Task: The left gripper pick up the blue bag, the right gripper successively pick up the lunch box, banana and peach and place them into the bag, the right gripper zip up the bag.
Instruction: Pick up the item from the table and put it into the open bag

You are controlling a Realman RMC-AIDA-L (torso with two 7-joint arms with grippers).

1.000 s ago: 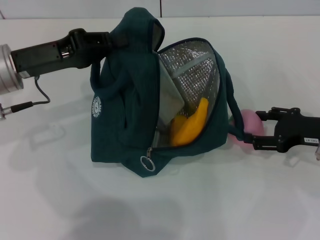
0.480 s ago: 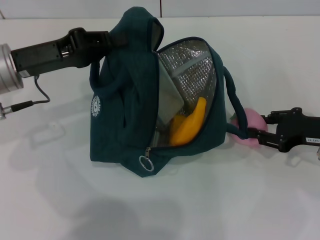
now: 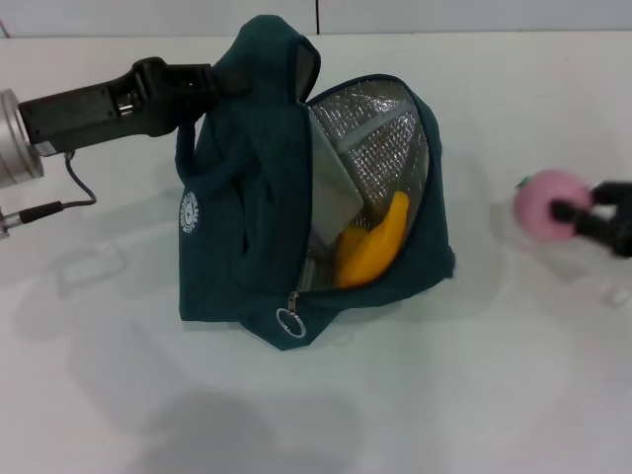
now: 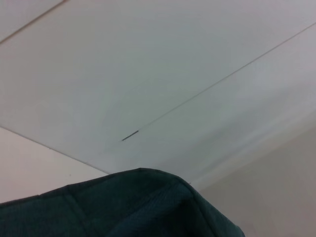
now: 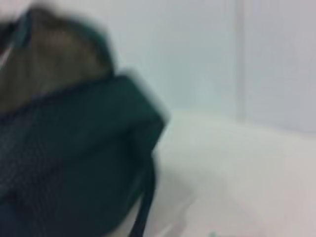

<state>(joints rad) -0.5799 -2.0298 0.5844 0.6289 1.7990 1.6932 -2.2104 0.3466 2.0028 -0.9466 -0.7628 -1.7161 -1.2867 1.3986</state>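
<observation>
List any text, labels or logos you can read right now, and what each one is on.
Nothing is readable.
Round white logo on the side of the blue bag: too small to read.
No markings show on the peach, the banana, the left hand or the right hand.

I count one blue bag [image 3: 257, 217] on the white bench [image 3: 474, 395]. Inside its open mouth there is one banana [image 3: 380, 242], and beside it one pale flat piece that I cannot name with certainty. On the bag there is one round white logo [image 3: 189, 210] and one ring zipper pull [image 3: 290, 321]. There is one peach [image 3: 548, 204]. There are two grippers: one left gripper [image 3: 222, 79] and one right gripper [image 3: 597, 212]. One thin cable [image 3: 74, 193] also lies on the bench.
</observation>
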